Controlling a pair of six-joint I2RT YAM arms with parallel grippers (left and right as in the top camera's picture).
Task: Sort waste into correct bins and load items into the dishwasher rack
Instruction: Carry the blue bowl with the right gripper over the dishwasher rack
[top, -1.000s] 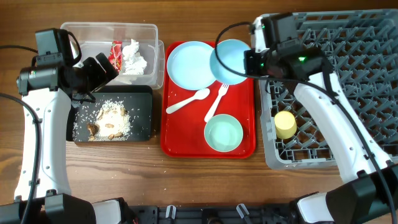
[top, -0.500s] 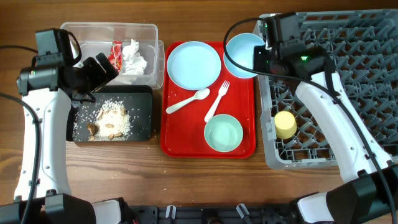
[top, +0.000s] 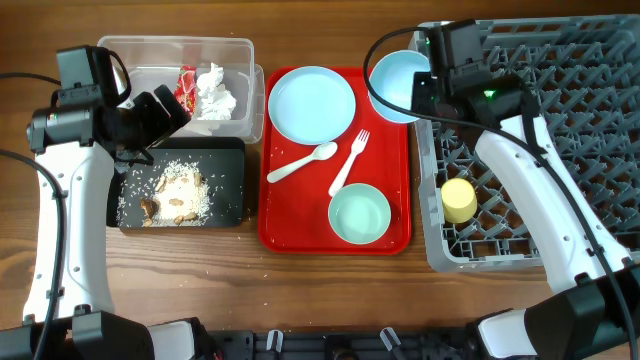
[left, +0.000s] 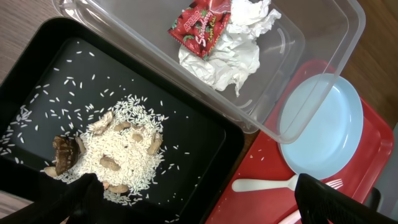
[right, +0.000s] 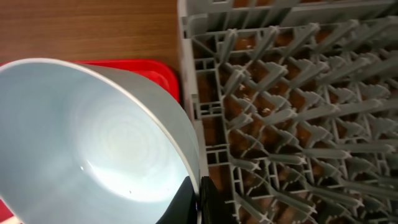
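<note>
The waste looks finished to me. To the left of the flat red serving tray (top: 300, 215), the red snack wrapper (top: 186, 86) and the crumpled white tissue (top: 215, 92) lie in the clear rectangular plastic tub (top: 160, 50). The beige-brown food scraps with rice grains (top: 175, 195) lie in the shallow black tray (top: 232, 180) beside it.

Loading has barely begun. Only the small yellow cup (top: 458, 199) sits in the big grey peg-grid dishwasher rack (top: 580, 120), to the right of the red tray. On the tray wait the light-blue round plate (top: 312, 104), the white plastic spoon (top: 302, 163), the white plastic fork (top: 348, 165) and the pale mint bowl (top: 359, 215).

My right gripper (right: 198, 202) is pinched tight on the rim of the light-blue bowl (top: 398, 82), tilted above the red tray's far right corner at the rack's edge. My left gripper (top: 160, 115) hangs spread wide and empty, left of the red tray over the two bins.

Only my right wrist view shows the pinch on the rim, the bowl's clean inside and the rack's pegs close by. Only my left wrist view separates single grains from brown lumps. Only the overhead view shows the cup and the mint bowl.
</note>
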